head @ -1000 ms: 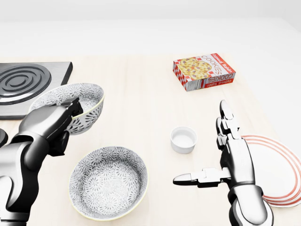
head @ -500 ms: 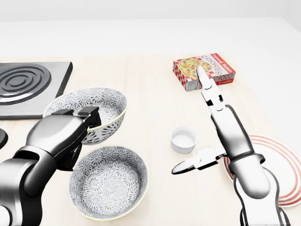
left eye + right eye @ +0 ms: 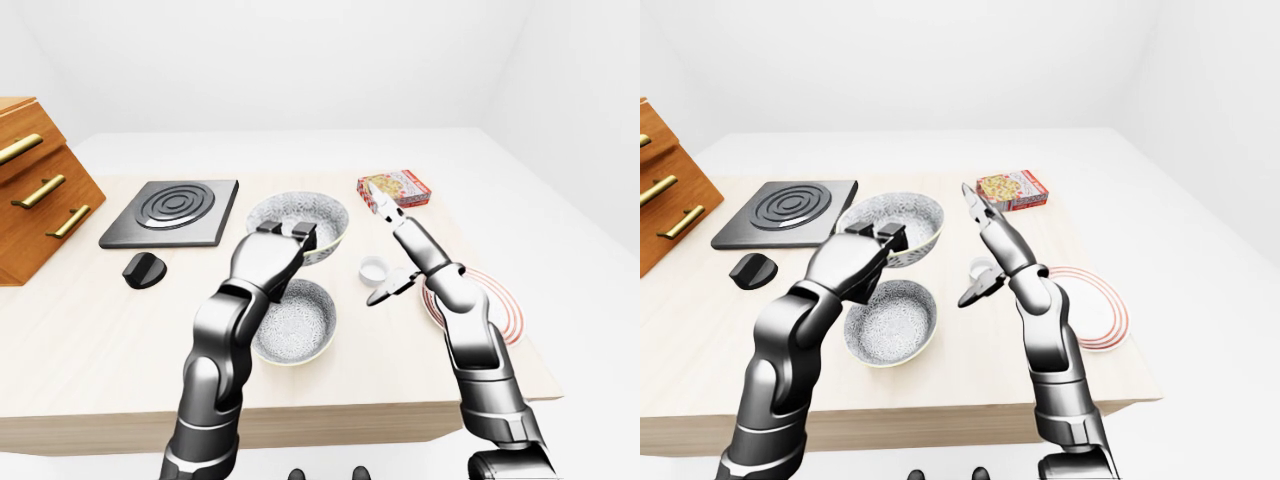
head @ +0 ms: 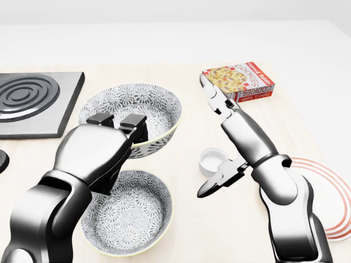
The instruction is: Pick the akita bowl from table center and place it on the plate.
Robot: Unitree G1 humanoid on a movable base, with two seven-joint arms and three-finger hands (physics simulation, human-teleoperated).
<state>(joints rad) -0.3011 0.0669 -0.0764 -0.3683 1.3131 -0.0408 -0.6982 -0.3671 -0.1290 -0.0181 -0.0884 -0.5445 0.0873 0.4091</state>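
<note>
Above the middle of the table (image 4: 164, 230), we hold the bowl (image 4: 143, 107) in our left hand (image 4: 112, 134), lifted clear of the surface. Its fingers (image 4: 136, 123) are hooked over the near rim and clamped on the wall, with the rest of the hand outside the near wall, below the rim. Our right hand (image 4: 222, 142) hangs over the table with its fingers spread apart and holds nothing.

Handling, in our judgement:
- The bowl looks like glazed ceramic: stiff, fairly heavy for a one-sided grip, smooth and liable to slip, and breakable if dropped.
- A rim pinch leaves the far side unsupported, so the bowl can tilt. We recommend keeping it level and moving slowly.
- The rim is the only practical place to take hold, since the wall is wide and curved.

Appearance: the bowl is round and deep, covered inside and out with a fine grey-and-white flower pattern, with a pale yellowish edge on the rim. It appears empty.

A second bowl (image 4: 131, 216) of the same pattern rests on the table below the held one. The plate (image 4: 334, 200), white with red rings, lies at the right edge of the head view, well apart from the bowl. A small white cup (image 4: 211, 160) stands between them, with a cookie box (image 4: 241, 79) beyond it.
</note>
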